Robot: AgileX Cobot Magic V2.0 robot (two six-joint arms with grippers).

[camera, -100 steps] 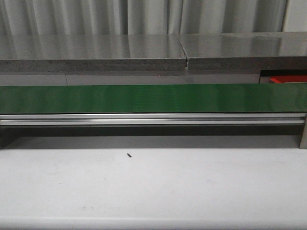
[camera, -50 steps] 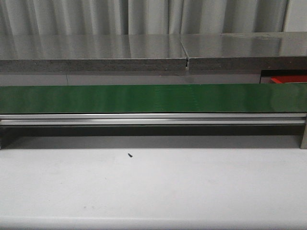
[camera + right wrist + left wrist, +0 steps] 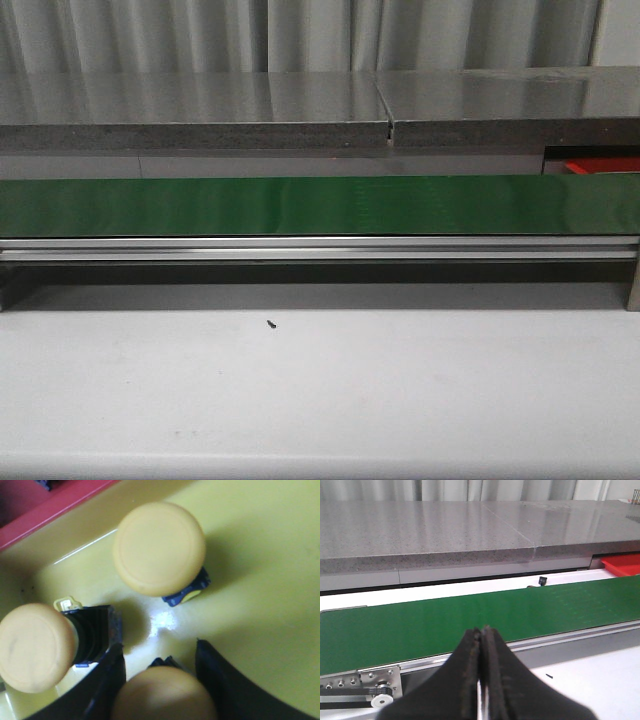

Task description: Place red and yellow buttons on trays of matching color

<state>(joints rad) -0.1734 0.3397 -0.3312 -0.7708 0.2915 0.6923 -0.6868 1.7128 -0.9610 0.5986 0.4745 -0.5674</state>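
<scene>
In the right wrist view my right gripper [image 3: 159, 645] hangs low over the yellow tray [image 3: 250, 555]. Its jaws stand apart with a yellow button [image 3: 162, 692] between them, and bare tray shows on both sides of the button's blue base. Two more yellow buttons lie in the tray: both cap up [image 3: 159, 547]. The red tray [image 3: 55, 505] borders the yellow one; its corner also shows at the far right as the red tray [image 3: 600, 166] [image 3: 622, 566]. My left gripper [image 3: 482, 629] is shut and empty before the belt. No red button is in view.
A green conveyor belt [image 3: 320, 205] with an aluminium rail runs across the front view, and a grey stone shelf [image 3: 200, 110] stands behind it. A small black part [image 3: 542, 580] sits beyond the belt. A black speck [image 3: 271, 323] lies on the white table [image 3: 320, 400].
</scene>
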